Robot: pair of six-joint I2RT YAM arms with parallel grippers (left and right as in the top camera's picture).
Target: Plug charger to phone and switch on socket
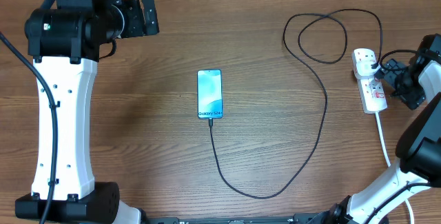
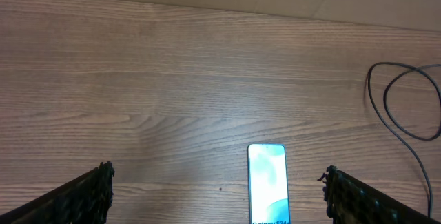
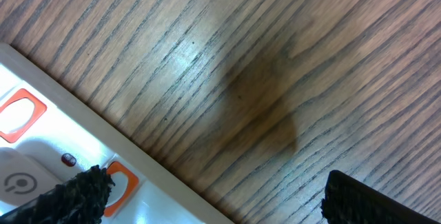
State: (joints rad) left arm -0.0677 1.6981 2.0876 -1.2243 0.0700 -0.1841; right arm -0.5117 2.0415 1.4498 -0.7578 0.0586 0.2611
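Brown wood-grain surface fills the overhead view. Along the left edge runs the left arm. Its left fingers, at the upper left of the overhead frame, are spread wide with nothing between them. At the right edge, the right fingers are likewise wide and empty, one hanging over the white socket. From a white plug in the socket's top end, the charger loops down and round to the lower edge of the phone, face up at centre.
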